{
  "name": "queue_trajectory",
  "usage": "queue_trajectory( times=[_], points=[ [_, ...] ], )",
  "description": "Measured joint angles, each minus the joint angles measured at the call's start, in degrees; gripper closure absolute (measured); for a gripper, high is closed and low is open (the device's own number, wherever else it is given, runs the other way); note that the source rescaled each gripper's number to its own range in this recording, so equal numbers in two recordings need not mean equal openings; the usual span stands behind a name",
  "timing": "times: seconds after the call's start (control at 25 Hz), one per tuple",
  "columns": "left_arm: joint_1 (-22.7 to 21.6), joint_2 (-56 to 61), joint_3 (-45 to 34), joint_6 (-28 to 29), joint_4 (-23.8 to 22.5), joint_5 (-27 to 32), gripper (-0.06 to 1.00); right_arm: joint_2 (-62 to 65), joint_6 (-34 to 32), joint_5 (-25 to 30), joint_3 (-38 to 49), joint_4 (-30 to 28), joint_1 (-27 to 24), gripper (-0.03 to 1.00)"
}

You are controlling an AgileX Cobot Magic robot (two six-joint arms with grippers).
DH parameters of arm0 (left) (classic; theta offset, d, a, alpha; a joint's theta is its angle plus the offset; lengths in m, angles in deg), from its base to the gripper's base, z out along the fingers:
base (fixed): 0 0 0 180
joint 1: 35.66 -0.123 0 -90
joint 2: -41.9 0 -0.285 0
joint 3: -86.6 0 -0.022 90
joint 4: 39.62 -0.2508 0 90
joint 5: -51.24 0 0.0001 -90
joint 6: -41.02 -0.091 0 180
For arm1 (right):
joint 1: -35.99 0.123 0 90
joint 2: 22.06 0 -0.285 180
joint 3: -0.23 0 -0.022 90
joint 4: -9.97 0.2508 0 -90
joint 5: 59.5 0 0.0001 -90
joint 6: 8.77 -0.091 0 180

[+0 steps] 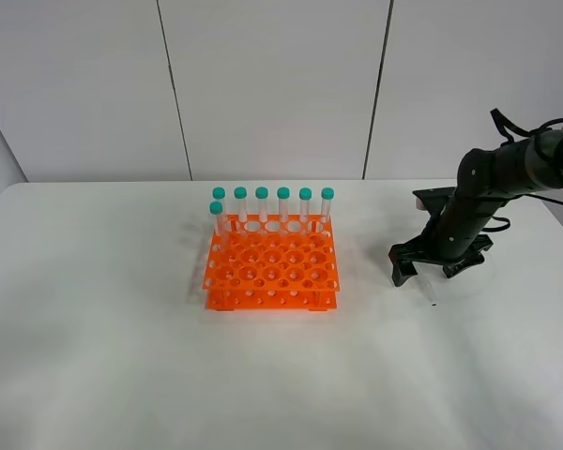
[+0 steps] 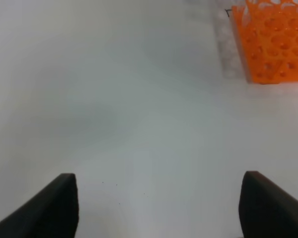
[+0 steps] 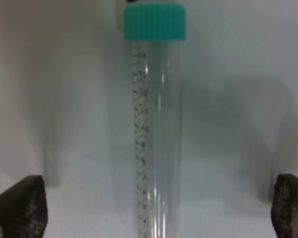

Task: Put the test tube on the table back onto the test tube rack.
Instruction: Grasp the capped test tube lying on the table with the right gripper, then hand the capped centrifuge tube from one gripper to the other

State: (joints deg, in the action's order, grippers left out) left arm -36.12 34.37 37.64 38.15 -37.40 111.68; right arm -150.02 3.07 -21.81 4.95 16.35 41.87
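The left gripper (image 2: 159, 206), jaws spread wide and empty, hangs over the table (image 2: 114, 99) well apart from the test tube rack (image 1: 272, 267). Right of the rack the test tube (image 3: 156, 139) lies flat on the table, long axis roughly parallel to the rack's sides, tip toward its front. The right gripper (image 1: 429, 272) straddles it, jaws spread, not touching.
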Motion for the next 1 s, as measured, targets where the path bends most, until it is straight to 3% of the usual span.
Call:
queue_trajectory(
  times=[0.28, 0.36, 0.52, 0.68, 0.72, 1.0],
  points=[
    [0.0, 0.0, 0.0, 0.0, 0.0, 0.0, -0.06, -0.7, 0.7, -0.4, 0.0, -0.4, 0.0, -0.03],
    [0.0, 0.0, 0.0, 0.0, 0.0, 0.0, -0.06, -0.7, 0.7, -0.5, 0.0, -0.4, 0.0, 0.03],
    [0.0, 0.0, 0.0, 0.0, 0.0, 0.0, -0.06, -0.7, 0.7, -0.2, 0.0, -0.4, 0.0, 0.36],
    [0.0, 0.0, 0.0, 0.0, 0.0, 0.0, -0.06, -0.7, 0.7, 0.3, 0.0, -0.4, 0.0, 0.9],
    [0.0, 0.0, 0.0, 0.0, 0.0, 0.0, -0.06, -0.7, 0.7, 0.4, 0.0, -0.4, 0.0, 0.97],
    [0.0, 0.0, 0.0, 0.0, 0.0, 0.0, -0.06, 3.2, 1.7, 0.3, 0.0, -0.4, 0.0, 0.95]
  ],
)
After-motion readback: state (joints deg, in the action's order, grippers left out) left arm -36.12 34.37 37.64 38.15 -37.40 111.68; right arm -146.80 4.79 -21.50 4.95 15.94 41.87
